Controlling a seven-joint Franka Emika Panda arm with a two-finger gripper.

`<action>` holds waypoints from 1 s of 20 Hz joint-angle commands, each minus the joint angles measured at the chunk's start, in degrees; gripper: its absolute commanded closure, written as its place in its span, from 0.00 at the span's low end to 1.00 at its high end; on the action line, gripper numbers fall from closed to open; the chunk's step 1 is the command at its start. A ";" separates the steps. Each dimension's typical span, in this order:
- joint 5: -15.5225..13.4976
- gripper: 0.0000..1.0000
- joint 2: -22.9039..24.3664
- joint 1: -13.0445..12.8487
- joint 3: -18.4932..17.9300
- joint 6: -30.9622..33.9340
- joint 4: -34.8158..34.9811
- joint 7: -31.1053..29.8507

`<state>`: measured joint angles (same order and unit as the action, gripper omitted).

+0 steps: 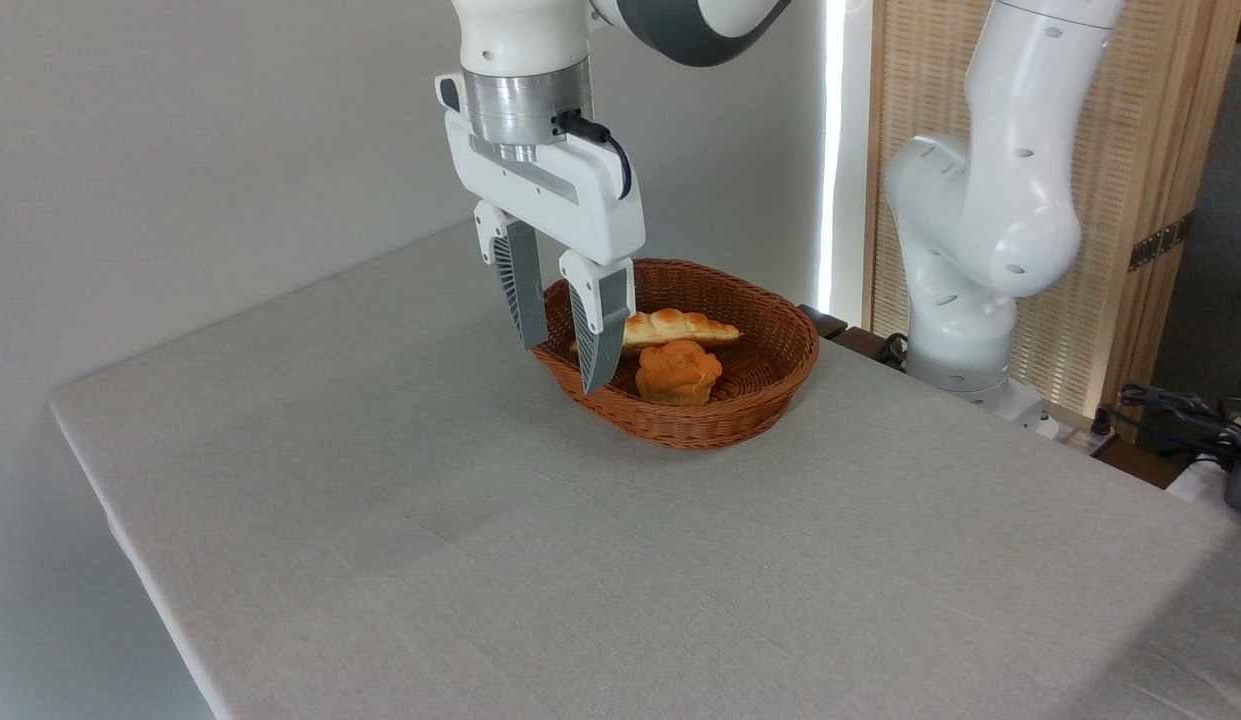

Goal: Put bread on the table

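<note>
The bread, a pale-golden braided loaf, lies inside the brown wicker basket toward its back. Its left end is hidden behind my gripper's right finger. My gripper hangs open over the basket's left rim, fingers pointing down, with nothing between them. It is above and just left of the loaf, not touching it. The light grey table carries the basket near its far side.
A round orange muffin-like bun sits in the basket in front of the loaf. The arm's white base stands behind the table at the right, with cables and a wooden screen beyond.
</note>
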<state>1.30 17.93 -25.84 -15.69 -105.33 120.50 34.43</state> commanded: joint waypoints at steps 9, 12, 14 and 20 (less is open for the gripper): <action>-2.80 0.00 -0.26 -0.62 -3.82 2.49 -3.52 5.65; -2.80 0.00 -0.26 -0.62 -3.82 2.67 -4.04 5.48; -2.71 0.00 -0.35 -0.62 -3.91 3.55 -4.13 5.56; -2.80 0.00 -0.53 -0.53 -4.17 3.64 -5.36 5.48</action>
<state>-0.89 17.93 -25.89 -19.17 -103.39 116.64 40.05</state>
